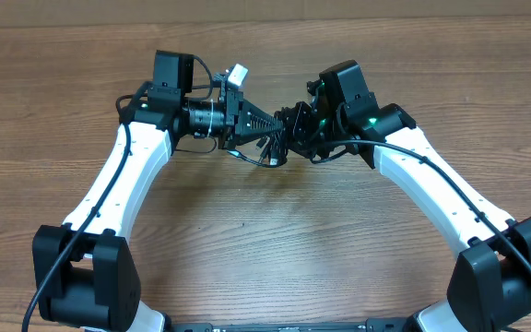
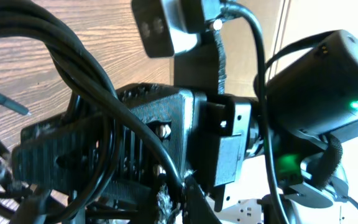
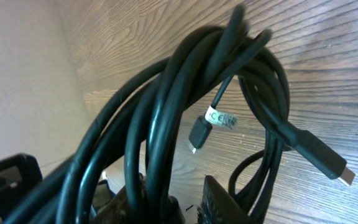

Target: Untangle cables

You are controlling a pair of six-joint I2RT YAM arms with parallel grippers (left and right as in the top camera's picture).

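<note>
The cables (image 3: 166,124) rise from between my right gripper (image 3: 166,208) fingers, arching toward upper right; whether they're pinched I cannot tell. My left gripper (image 1: 264,124) is closed, just beside the bundle.

Your overhead camera looks down at a slant on the table (image 1: 265,258) from well above. The arm bases (image 1: 86,277) sit at 6 o'clock, and the cables (image 1: 273,148) lie just toward 12 of centre. Your left wrist camera sits very close, facing the right arm's wrist (image 2: 328,81) at 3 o'clock. Your right wrist camera nearly touches the cables, with wood behind. All three views share those cables.
</note>
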